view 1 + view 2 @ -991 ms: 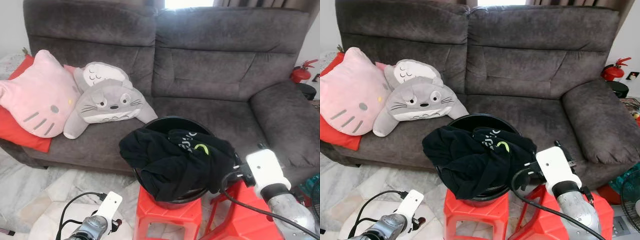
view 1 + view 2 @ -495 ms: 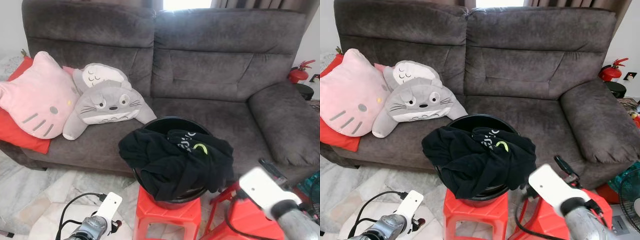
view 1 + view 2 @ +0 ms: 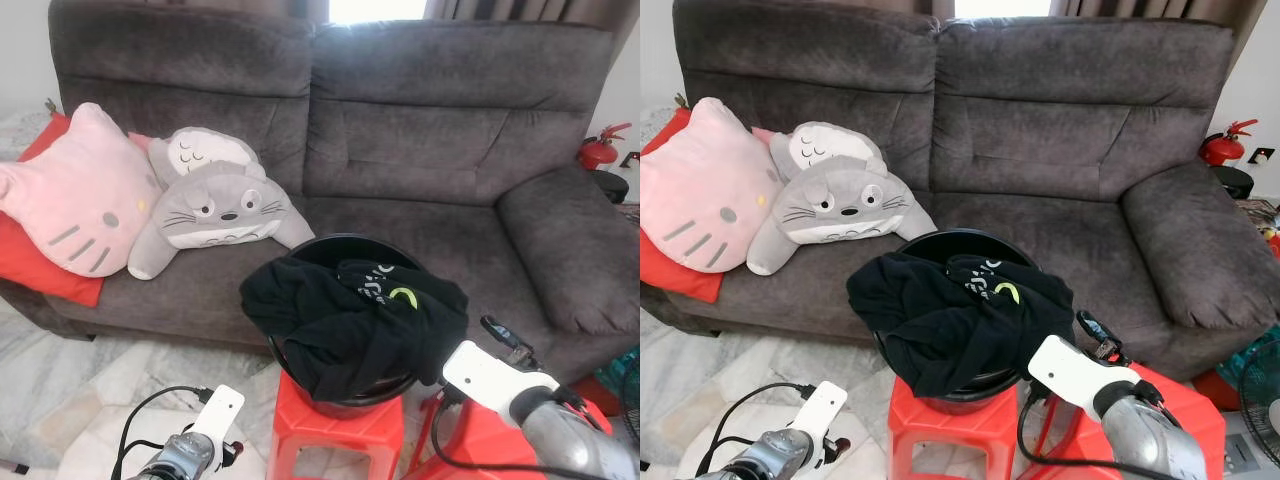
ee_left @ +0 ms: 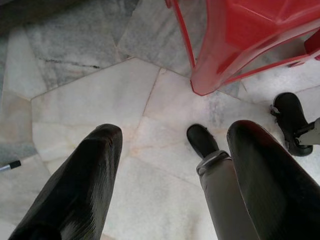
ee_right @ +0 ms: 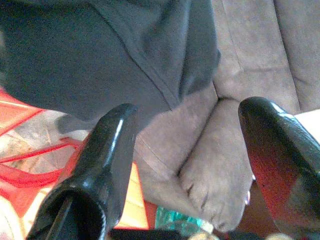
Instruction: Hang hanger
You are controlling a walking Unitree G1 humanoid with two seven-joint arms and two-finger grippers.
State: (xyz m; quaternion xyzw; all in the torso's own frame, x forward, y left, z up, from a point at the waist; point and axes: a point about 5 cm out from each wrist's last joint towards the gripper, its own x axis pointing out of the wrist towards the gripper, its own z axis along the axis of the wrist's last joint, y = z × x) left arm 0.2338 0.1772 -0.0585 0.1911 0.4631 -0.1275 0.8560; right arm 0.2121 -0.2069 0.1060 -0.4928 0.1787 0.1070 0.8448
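**Garment in tub; both grippers empty**

Black garment (image 3: 355,320) lies heaped in a black tub (image 3: 340,395) on a red stool (image 3: 335,440) before the sofa (image 3: 440,150). Right gripper (image 5: 185,150), released, hovers beside it. Left gripper (image 4: 170,150), released, hangs over the floor (image 4: 90,95). Hanger location: cannot tell.

Right arm (image 3: 1140,430) raised at lower right, forearm angled up and inward. Right gripper (image 5: 187,150) fingers spread wide, nothing between them. Left arm (image 3: 185,455) hangs low at lower left, left gripper (image 4: 172,175) fingers apart, pointing down.
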